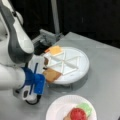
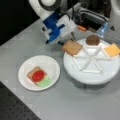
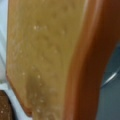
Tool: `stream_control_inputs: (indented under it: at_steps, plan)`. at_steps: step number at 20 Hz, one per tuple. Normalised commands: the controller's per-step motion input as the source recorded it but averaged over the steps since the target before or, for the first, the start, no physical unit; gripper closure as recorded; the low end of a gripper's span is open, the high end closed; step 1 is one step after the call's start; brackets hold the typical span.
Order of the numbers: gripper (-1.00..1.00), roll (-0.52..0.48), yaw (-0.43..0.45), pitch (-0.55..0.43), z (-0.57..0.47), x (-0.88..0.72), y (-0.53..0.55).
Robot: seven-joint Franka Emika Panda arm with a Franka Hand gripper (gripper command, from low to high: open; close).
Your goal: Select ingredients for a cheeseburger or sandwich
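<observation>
Grey tabletop [image 2: 82, 100] carries a divided white tray [image 2: 92, 75] and a small white plate [image 2: 50, 65]. Open gripper is at a tan toast square [image 2: 72, 47] at the tray's rim; toast fills the wrist view [image 3: 42, 57]. Beside it on the tray sit brown patty [image 2: 93, 40] and yellow cheese [image 2: 112, 50]; on the plate below the gripper lies the open sandwich [image 2: 38, 76] of toast, lettuce, tomato.
</observation>
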Motion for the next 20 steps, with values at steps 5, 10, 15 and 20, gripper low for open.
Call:
stream_control_inputs:
  at_steps: [5,10,15,20]
  plan:
    - [-1.00,0.154,0.065,-0.032,-0.03,0.02,0.03]
    - [-1.00,0.160,-0.017,-0.031,-0.01,0.05,0.02]
    - [1.00,0.150,-0.099,0.013,0.02,0.09,0.03]
    - [1.00,0.140,-0.096,0.025,0.02,0.09,0.04]
